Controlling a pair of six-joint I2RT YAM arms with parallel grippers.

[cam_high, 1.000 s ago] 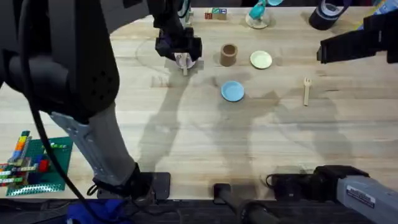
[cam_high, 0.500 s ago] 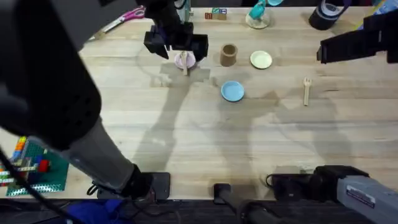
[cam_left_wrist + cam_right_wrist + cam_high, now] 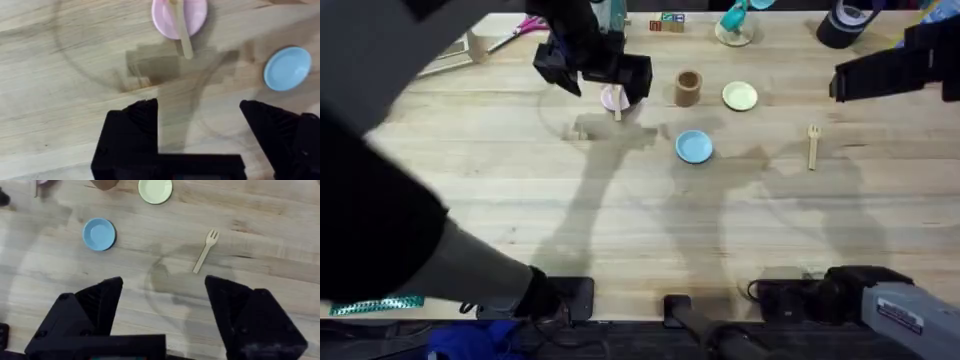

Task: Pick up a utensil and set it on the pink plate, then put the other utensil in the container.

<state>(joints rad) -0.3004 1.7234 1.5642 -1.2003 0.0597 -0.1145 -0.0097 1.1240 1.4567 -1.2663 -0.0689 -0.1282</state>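
Observation:
The slim wooden utensil lies across the pink plate, one end sticking out over the rim onto the table. My left gripper hovers open and empty above and just short of the plate, at the table's back left. The tan container stands right of the pink plate. The wooden fork lies flat on the bare table at the right. My right gripper hangs open and empty high above the fork's near side.
A light blue plate sits mid-table and a yellow-green plate right of the container. A tape roll, a teal object, small blocks and pink scissors line the back edge.
My left gripper has lifted and drawn back toward me from the pink plate, leaving the utensil lying on it. The right arm and the fork have not moved.

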